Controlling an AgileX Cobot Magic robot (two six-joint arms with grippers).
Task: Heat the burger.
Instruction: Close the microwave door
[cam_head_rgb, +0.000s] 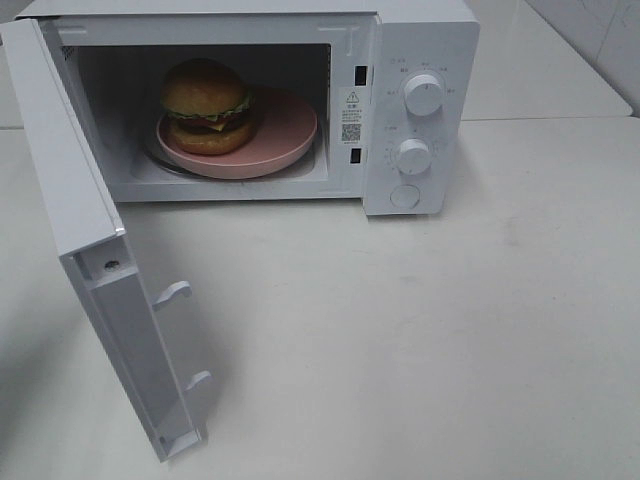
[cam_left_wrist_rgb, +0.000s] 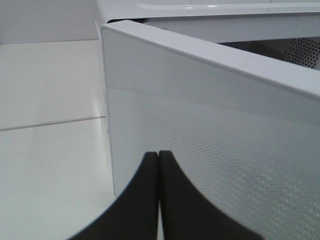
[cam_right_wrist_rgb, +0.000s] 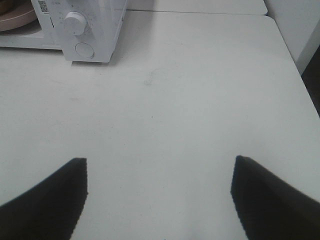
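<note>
The left fingers (cam_left_wrist_rgb: 145, 200) are clenched tip to tip with nothing between them, and they sit close against the outer face of the microwave door (cam_left_wrist_rgb: 200, 125), in front of its dotted panel; whether they actually touch it cannot be told. The right fingers (cam_right_wrist_rgb: 55, 195) are spread wide and empty, hanging over a bare stretch of the white bench (cam_right_wrist_rgb: 165, 110), well apart from the microwave (cam_right_wrist_rgb: 100, 30), whose lower knob (cam_right_wrist_rgb: 75, 22) and round button (cam_right_wrist_rgb: 84, 50) show at the far side of that view. Neither arm appears in the high view. There the door stands swung wide open on the left of the microwave, its inner side facing the cavity, with two white latch hooks (cam_head_rgb: 172, 293) sticking out near its free edge. The burger (cam_head_rgb: 207, 105) sits inside the cavity, upright on a round pink plate (cam_head_rgb: 290, 130), towards the plate's left side, with its glossy bun on top and green lettuce and a dark patty showing at the edge. The plate lies flat on the cavity floor. Right of the cavity is the control panel, with an upper knob (cam_head_rgb: 424, 94) above the lower knob and the button at the bottom.
</note>
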